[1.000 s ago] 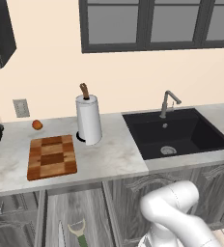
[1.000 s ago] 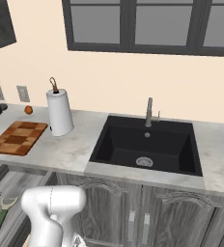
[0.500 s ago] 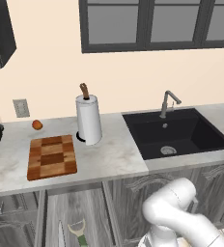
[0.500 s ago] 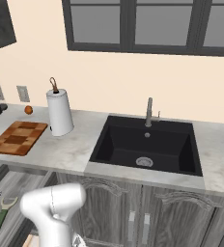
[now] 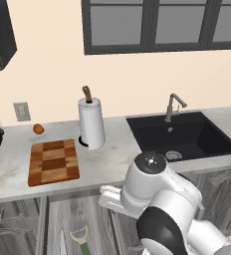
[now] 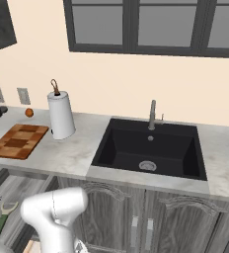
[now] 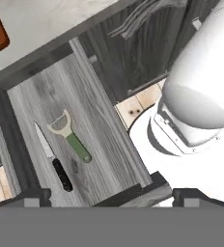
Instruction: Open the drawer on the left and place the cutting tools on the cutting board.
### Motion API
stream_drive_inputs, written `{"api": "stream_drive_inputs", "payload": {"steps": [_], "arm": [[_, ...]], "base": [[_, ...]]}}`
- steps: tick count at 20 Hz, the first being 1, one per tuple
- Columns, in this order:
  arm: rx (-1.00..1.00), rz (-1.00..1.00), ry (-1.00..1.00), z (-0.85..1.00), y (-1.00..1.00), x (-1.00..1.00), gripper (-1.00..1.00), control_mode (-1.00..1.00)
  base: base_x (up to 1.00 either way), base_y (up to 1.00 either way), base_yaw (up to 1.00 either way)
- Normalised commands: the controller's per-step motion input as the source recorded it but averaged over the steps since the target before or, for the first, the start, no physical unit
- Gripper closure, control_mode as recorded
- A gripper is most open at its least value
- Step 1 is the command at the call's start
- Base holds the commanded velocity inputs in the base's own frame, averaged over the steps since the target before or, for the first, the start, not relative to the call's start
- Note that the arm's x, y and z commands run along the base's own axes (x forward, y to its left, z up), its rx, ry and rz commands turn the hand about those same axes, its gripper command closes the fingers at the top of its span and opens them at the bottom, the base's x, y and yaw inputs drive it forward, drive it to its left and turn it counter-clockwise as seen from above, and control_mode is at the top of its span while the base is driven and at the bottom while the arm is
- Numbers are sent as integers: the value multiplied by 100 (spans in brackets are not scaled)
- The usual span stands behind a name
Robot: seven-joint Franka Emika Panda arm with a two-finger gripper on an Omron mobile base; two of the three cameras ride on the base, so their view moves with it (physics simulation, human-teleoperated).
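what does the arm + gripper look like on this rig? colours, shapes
The arm is glossy white, built of fat rounded links, with a dark, near-black band at a joint low down and a grey, speckled round cap on the uppermost joint. No cables or markings are visible. Of the gripper, the hand view gives two small dark, blocky finger tips at the bottom edge.

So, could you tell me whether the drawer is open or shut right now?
Open: the drawer is pulled out, with the peeler and knife lying inside.

A paper-towel roll [image 5: 91, 124] stands mid-bench [image 5: 112, 159], an orange [image 5: 38, 129] near the back edge, the black sink [image 5: 184, 135] at the right.
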Motion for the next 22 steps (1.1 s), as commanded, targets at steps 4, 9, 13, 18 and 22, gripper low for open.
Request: {"api": "stream_drive_inputs", "payload": {"steps": [4,9,13,18,22], "arm": [[3,5,58,-10,-1,100,-100,-100],[-2,7,43,-17,0,51,-100,-100],[-15,15,21,-69,36,8,-100,-100],[-11,23,11,-66,49,2,-100,-100],[-10,23,0,-65,42,1,-100,-100]], "base": [[0,0,0],[0,0,0],[0,0,0],[0,0,0],[0,0,0]]}}
